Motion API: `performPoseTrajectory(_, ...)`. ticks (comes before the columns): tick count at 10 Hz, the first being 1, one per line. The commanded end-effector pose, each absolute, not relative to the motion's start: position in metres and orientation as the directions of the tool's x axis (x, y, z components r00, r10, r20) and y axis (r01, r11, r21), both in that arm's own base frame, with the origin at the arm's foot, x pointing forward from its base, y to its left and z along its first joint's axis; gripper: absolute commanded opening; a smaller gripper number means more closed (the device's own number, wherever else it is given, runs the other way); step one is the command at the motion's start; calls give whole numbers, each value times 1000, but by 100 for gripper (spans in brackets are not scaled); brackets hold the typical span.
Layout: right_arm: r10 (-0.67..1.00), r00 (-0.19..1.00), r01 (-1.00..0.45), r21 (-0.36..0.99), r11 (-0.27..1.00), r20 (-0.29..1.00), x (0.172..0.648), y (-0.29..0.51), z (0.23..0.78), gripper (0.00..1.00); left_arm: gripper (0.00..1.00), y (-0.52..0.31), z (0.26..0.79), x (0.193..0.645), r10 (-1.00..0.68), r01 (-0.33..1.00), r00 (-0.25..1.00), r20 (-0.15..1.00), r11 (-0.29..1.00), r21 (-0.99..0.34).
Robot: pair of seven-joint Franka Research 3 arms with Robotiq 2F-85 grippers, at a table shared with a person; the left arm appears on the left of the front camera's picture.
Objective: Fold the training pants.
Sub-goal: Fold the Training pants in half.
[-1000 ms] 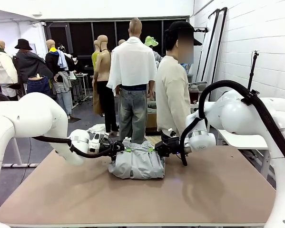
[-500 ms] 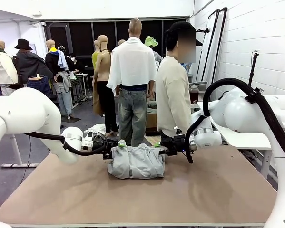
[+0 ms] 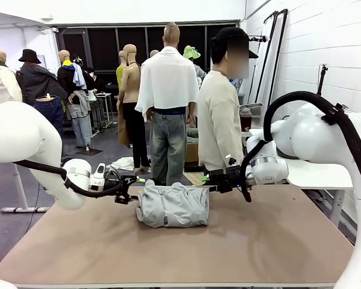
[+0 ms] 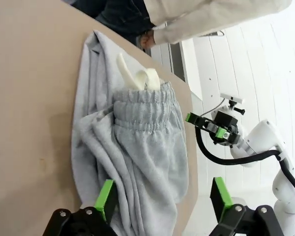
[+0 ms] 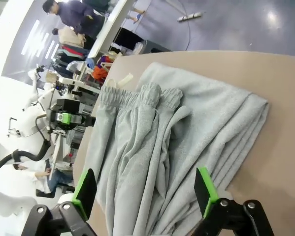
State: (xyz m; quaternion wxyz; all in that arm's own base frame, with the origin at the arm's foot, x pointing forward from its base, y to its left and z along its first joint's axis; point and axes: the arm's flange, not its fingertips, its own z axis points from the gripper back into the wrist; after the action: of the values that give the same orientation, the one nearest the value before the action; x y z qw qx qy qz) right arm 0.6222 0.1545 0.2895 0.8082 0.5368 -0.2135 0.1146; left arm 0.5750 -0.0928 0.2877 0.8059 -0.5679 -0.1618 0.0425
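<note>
The training pants (image 3: 172, 205) lie folded in a light grey bundle on the brown table (image 3: 258, 247), gathered waistband (image 4: 145, 110) on top. My left gripper (image 3: 129, 191) hovers open just left of the bundle, holding nothing; in the left wrist view its green pads (image 4: 104, 199) frame the pants' near edge. On the other side my right gripper (image 3: 208, 182) stands open at the bundle's far right corner, clear of the cloth. The right wrist view shows the pants (image 5: 162, 147) between its spread fingers (image 5: 204, 188).
A person (image 3: 219, 120) in a cream top stands at the far edge of the table, right behind the pants. A white table (image 3: 316, 176) stands at the right beyond my right arm. The table's front half is bare.
Both grippers have opened and let go of the pants. Each has pulled back sideways, the left to the left, the right to the right. The bundle has settled flatter.
</note>
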Motion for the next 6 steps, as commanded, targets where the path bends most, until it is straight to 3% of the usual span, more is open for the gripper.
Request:
performPoseTrajectory(1, -49, 863, -433, 785, 443, 504, 611, 146, 306, 100, 100, -78, 300, 563, 321, 150, 899, 299, 417, -896)
performPoseTrajectory(4, -40, 838, -472, 758, 451, 545, 610, 145, 313, 100, 100, -70, 318, 552, 320, 168, 884, 342, 465, -869)
performPoseTrajectory(5, -61, 861, -434, 790, 432, 506, 618, 143, 317, 100, 100, -81, 323, 553, 264, 190, 897, 353, 491, -850)
performPoseTrajectory(6, -61, 861, -434, 790, 432, 506, 618, 143, 317, 100, 100, -64, 319, 562, 319, 151, 895, 311, 440, -885)
